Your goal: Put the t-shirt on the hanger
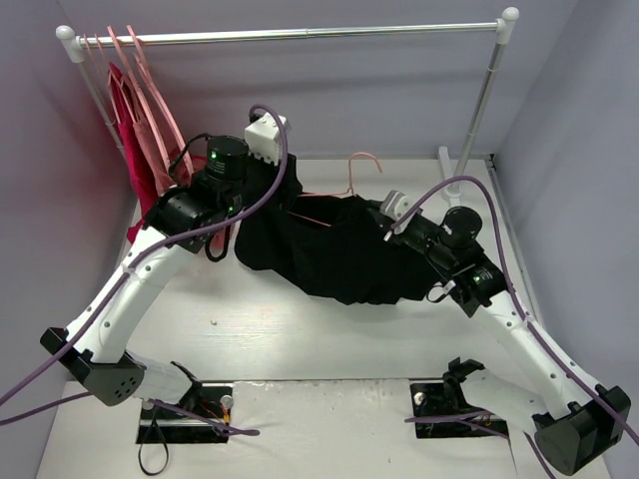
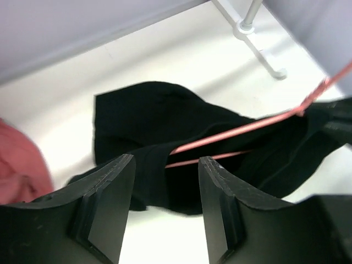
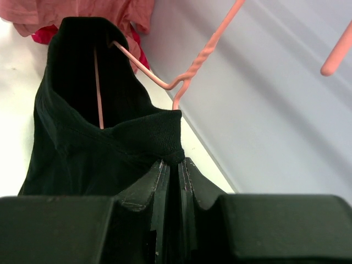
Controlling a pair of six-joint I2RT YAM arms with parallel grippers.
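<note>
Left tool parted, empty, above t-shirt; right tool pinches its collar

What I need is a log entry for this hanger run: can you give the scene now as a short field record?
t-shirt: black, bunched on the table
hanger: pink, frame partly inside the shirt, hook out at the neck
left hand: open, over the shirt, empty
right hand: shut on the t-shirt's neck edge
rail: at the back, red garment and pink garment hanging at its left end
</note>
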